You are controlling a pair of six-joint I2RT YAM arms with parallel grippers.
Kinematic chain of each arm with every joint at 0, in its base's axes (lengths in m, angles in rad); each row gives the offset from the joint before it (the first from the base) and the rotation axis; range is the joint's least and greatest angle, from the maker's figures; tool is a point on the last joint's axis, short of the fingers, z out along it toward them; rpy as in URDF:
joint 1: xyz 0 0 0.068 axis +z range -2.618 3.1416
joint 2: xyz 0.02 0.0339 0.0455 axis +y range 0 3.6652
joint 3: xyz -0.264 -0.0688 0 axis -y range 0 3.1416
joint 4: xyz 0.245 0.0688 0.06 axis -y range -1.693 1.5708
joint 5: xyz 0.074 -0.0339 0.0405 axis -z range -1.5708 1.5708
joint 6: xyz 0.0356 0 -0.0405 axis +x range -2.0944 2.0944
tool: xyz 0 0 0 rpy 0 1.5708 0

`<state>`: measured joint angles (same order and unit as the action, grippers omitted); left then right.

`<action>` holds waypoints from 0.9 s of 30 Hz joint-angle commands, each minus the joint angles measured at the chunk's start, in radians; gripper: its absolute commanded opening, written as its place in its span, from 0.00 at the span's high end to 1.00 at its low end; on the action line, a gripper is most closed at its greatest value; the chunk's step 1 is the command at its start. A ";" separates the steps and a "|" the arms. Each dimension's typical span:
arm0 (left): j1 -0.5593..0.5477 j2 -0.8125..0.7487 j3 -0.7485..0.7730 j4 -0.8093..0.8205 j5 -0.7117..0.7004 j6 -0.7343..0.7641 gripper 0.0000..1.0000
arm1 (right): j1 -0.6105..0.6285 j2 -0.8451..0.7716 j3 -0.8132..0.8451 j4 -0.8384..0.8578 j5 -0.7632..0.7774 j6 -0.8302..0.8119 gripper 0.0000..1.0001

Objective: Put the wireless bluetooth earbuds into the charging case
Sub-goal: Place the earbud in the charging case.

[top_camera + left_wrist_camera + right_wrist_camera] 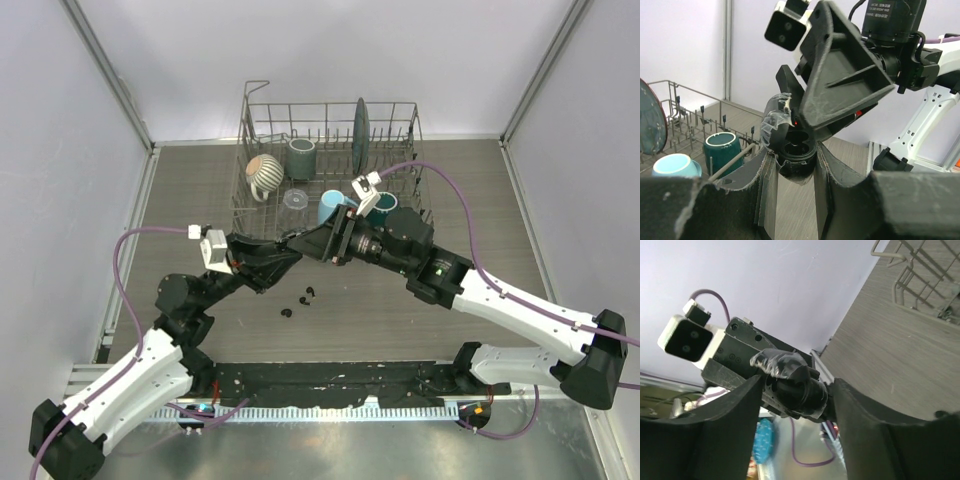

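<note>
The dish rack [247, 150], holding a teal mug [385, 203], a light blue mug [332, 205] and a plate [360, 125], stands just behind both grippers. In the left wrist view, the raised lid of the charging case [797, 150] shows beside the right gripper's fingers. The left gripper [285, 255] pinches the case clear of the table [200, 200]; the right jaws flank it, contact not discernible. The case wells sit side by side across the left fingers [765, 180], facing that wrist. Loose earbuds [308, 293] lie on the table below, too small to show which way they point.
</note>
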<state>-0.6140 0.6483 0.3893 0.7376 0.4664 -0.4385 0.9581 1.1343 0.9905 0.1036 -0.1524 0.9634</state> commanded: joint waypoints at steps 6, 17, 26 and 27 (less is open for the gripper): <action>0.000 -0.064 -0.038 -0.059 -0.080 -0.008 1.00 | 0.007 -0.070 0.048 -0.045 0.097 -0.150 0.16; 0.000 -0.162 -0.027 -0.204 -0.140 0.034 1.00 | -0.004 -0.125 0.046 -0.225 0.192 -0.186 0.21; 0.000 -0.121 0.023 -0.231 -0.045 0.058 1.00 | -0.004 -0.024 0.076 -0.118 0.060 -0.143 0.23; 0.000 -0.112 0.026 -0.231 -0.037 0.061 1.00 | -0.004 -0.013 0.082 -0.117 0.063 -0.141 0.23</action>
<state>-0.6140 0.5159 0.3576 0.5098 0.3744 -0.4084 0.9543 1.1053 1.0161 -0.0959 -0.0479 0.8101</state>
